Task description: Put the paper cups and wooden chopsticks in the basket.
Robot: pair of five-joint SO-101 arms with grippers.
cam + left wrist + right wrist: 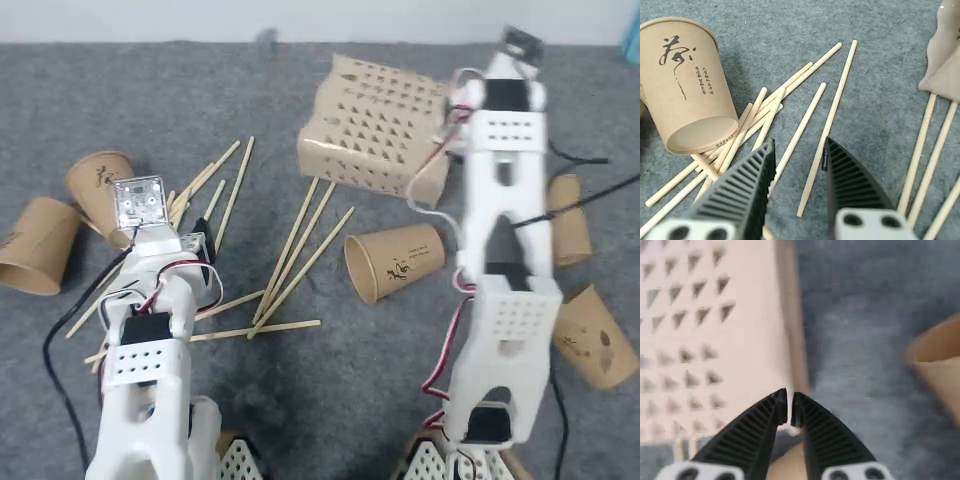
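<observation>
Grey carpet (200,90) held the scattered cups (395,262) and chopsticks (295,250); you had nothing visibly in the tipped basket (370,120). Your left gripper (797,145) hung open and empty over the chopsticks, and your right gripper (789,395) looked pinched on the basket's rim.

The paper cups (687,85) are kraft brown with black brush-stroke marks, and the chopsticks (827,128) are pale wood. The basket (375,125) is tan, pierced with rows of small triangles; the carpet (200,100) is grey.
</observation>
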